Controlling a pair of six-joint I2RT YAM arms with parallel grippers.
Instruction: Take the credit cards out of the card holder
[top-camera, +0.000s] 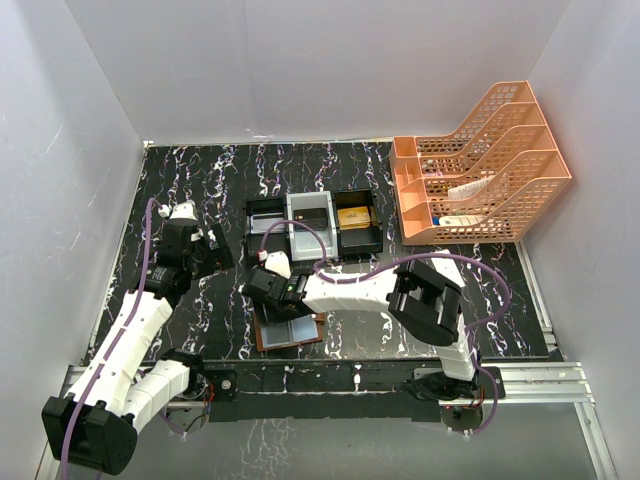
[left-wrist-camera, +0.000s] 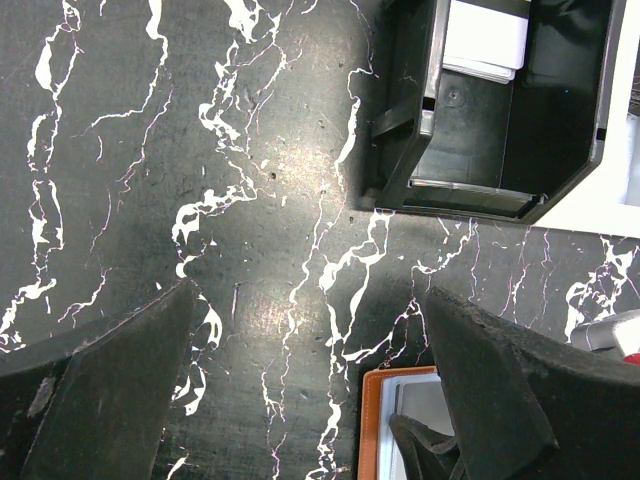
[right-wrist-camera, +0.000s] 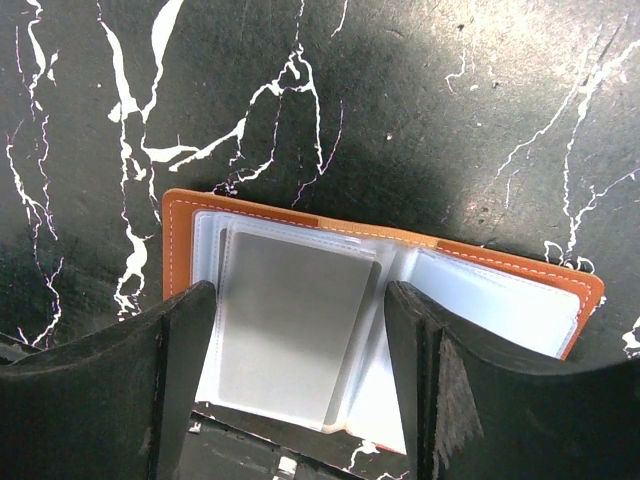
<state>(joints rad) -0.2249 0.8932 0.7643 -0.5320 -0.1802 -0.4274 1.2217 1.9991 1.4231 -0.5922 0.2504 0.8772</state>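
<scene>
The brown card holder (top-camera: 262, 338) lies spread open near the table's front edge; it also shows in the right wrist view (right-wrist-camera: 180, 225). A pale grey credit card (right-wrist-camera: 290, 330) sits in its left clear pocket; the right pocket (right-wrist-camera: 500, 305) looks pale, and its contents are unclear. My right gripper (right-wrist-camera: 300, 312) is open just above the holder, one finger on each side of the card; I cannot tell if it touches. In the top view it (top-camera: 270, 290) is at the holder's far edge. My left gripper (left-wrist-camera: 312, 310) is open and empty over bare table, left of the holder's corner (left-wrist-camera: 375, 420); in the top view it (top-camera: 212, 250) is at the tray's left end.
A black-and-white compartment tray (top-camera: 268, 243) stands behind the holder, with a gold block (top-camera: 353, 217) in its right bin and white cards (left-wrist-camera: 487, 40) in its left bin. An orange mesh file rack (top-camera: 480, 170) stands at the back right. White walls enclose the table.
</scene>
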